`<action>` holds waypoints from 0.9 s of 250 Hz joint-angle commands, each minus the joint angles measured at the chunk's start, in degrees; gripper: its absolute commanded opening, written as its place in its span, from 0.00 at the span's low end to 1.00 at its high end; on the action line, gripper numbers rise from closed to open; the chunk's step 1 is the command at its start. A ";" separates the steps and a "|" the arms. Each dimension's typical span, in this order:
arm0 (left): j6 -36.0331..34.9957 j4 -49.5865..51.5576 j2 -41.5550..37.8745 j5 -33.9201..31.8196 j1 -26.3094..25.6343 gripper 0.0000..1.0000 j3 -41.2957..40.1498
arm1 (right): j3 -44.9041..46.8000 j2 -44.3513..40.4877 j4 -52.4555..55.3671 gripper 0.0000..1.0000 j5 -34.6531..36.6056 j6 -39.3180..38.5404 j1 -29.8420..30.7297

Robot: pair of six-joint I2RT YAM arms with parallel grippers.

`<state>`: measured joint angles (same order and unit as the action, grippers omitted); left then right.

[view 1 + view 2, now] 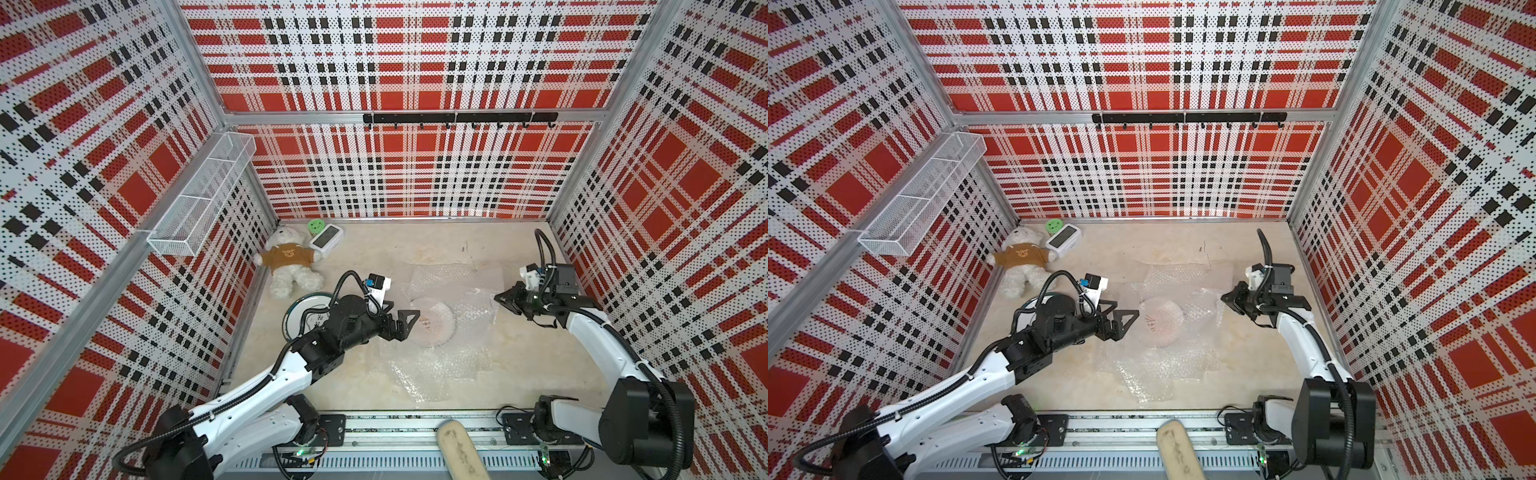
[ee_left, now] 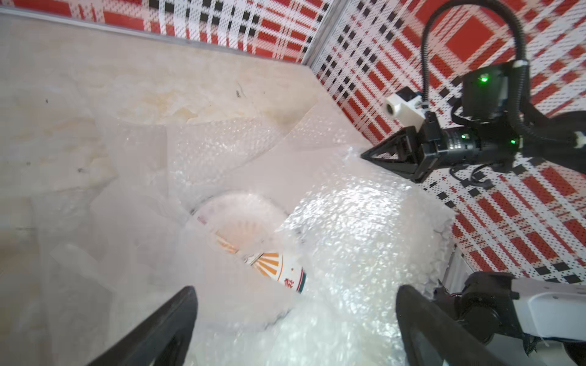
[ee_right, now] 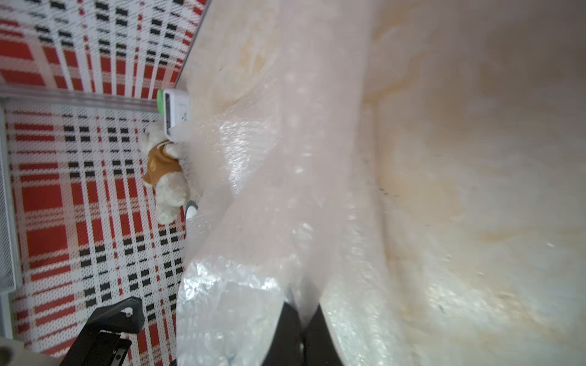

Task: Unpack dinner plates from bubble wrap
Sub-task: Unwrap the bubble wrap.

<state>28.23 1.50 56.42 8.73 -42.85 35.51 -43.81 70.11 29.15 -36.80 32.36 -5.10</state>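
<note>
A dinner plate (image 1: pixel 432 328) lies mid-table, veiled by clear bubble wrap (image 1: pixel 440 370) in both top views. In the left wrist view a bare part of the plate (image 2: pixel 285 272) shows orange rays, red marks and a green rim. My left gripper (image 1: pixel 405 311) hovers open at its left edge, nothing between its fingers (image 2: pixel 158 332). My right gripper (image 1: pixel 498 298) is shut on a raised edge of the bubble wrap (image 3: pixel 285 190), right of the plate. Another plate (image 1: pixel 297 309) with a dark rim band lies mostly hidden under my left arm.
A teddy bear (image 1: pixel 289 266), a white clock (image 1: pixel 326 239) and a green item (image 1: pixel 316 226) sit at the back left corner. A wire basket (image 1: pixel 203 195) hangs on the left wall, a hook rail (image 1: pixel 457 118) on the back wall. A beige object (image 1: pixel 461 453) juts over the front rail.
</note>
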 commanded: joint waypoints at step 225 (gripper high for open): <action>-0.92 25.07 37.49 -24.97 -7.86 0.52 26.62 | 5.86 -0.05 -8.28 0.00 -5.15 0.76 -0.86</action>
<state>26.72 25.19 93.30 -12.19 -50.96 61.01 -37.89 71.40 22.02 -40.95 34.11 -6.04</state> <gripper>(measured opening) 0.580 0.051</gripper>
